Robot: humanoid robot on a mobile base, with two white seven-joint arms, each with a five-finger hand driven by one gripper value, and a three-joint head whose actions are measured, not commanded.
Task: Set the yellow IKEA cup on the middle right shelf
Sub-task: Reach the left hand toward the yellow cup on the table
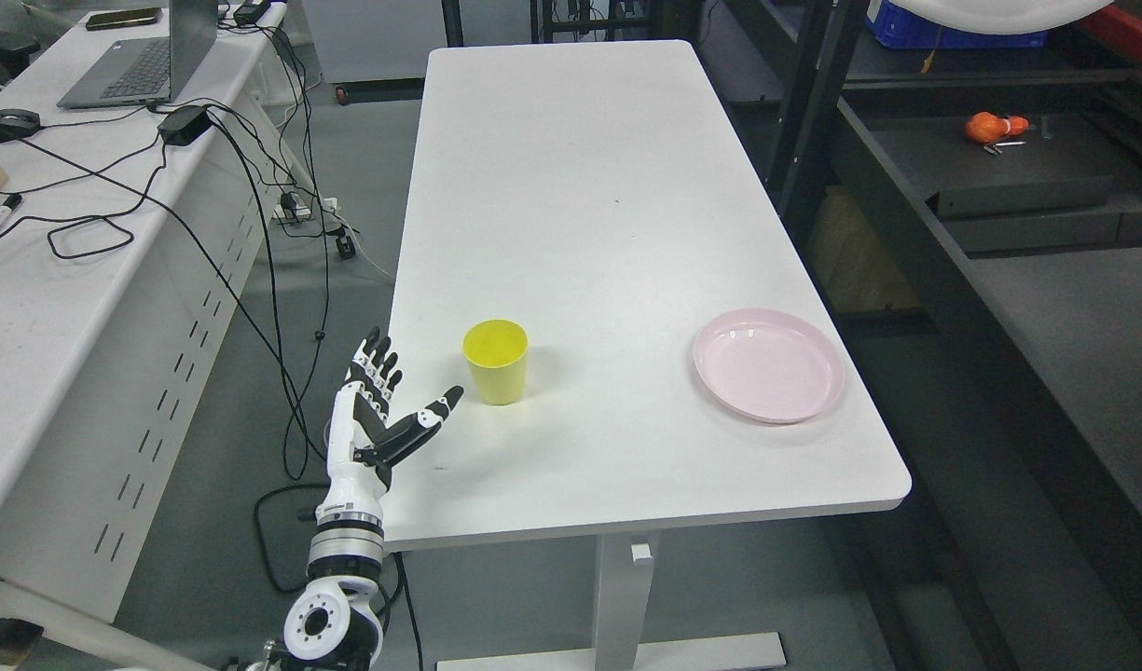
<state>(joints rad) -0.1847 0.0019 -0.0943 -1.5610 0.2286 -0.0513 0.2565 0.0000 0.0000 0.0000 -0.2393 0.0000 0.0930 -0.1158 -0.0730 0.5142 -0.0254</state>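
Our left hand (377, 415) hovered at the table (571, 186) edge, fingers spread and holding nothing. Just right of its thumb stood the yellow cup (497, 362), apart from it, upright, mouth upward, plain and tapering downward.

I can read no text, label, brand, number or sign anywhere in my head view. The small yellow plastic cup (496, 361) and the round pale pink plastic plate (768, 364) show plain, unmarked surfaces.
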